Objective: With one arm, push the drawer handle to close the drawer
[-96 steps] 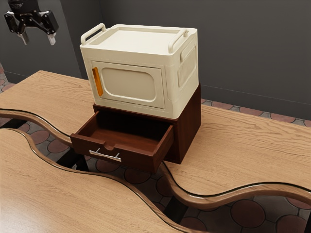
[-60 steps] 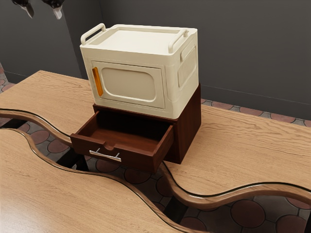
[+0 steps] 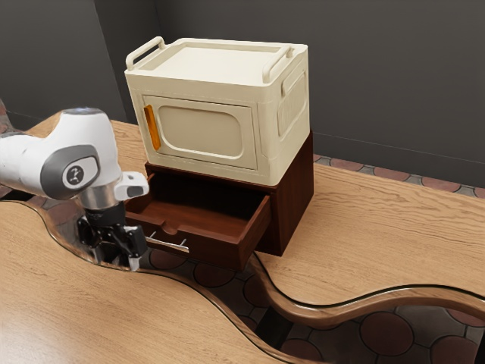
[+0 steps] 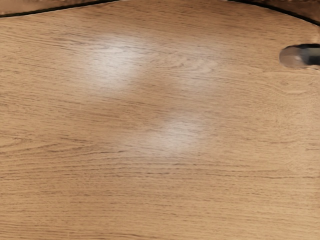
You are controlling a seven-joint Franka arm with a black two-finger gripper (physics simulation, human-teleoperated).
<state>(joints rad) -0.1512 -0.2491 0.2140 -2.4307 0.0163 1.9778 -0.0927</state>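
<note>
black two-finger gripper (image 3: 115, 262) open, empty. slim silver handle (image 3: 176, 246) lies toward the exterior view's left, lengthwise across the brown wooden drawer (image 3: 216, 252).

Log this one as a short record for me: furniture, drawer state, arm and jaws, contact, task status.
furniture: dark wooden cabinet on a wavy-edged wooden tabletop
on top: cream box with rounded door panel and orange handle
drawer: brown drawer pulled out, interior visible
drawer handle: silver bar on its front
arm: white Franka arm, reaching in from exterior view's left
jaws: apart, pointing down near the drawer front
contact with handle: cannot tell
status: drawer not closed
</note>
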